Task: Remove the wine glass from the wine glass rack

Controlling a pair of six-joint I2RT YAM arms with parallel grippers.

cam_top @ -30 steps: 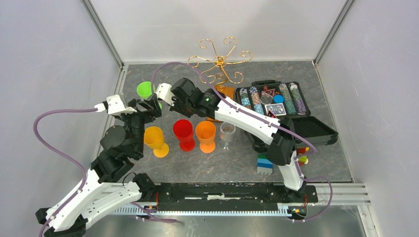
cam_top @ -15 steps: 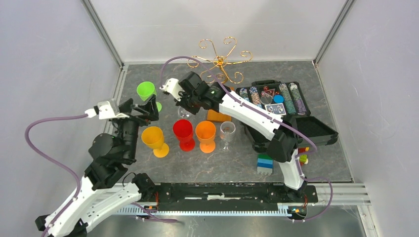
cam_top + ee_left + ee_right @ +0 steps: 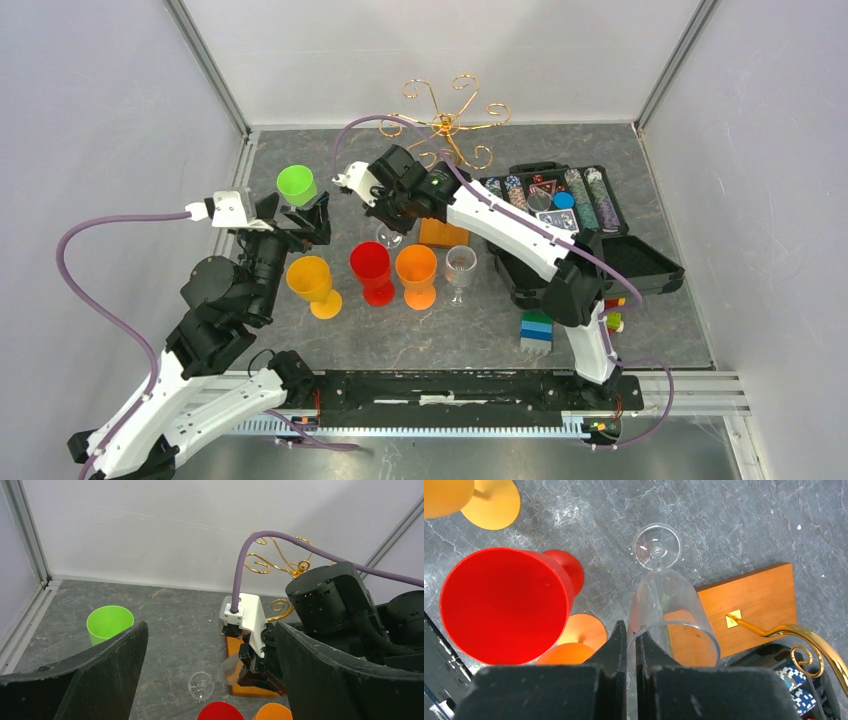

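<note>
Wine glass (image 3: 669,600) is hanging clear of the wine glass rack (image 3: 445,125). Your right hand (image 3: 630,637) is pinching its rim while your left hand (image 3: 210,630) is gaping wide and empty. Probably only the set-down is remaining.

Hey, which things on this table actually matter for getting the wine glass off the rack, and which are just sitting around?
For the job: clear wine glass, pinched at its rim by the right gripper; gold wire rack.
Just lying about: green cup, yellow goblet, red goblet, orange goblet, second clear glass, poker chip case, toy blocks.
</note>
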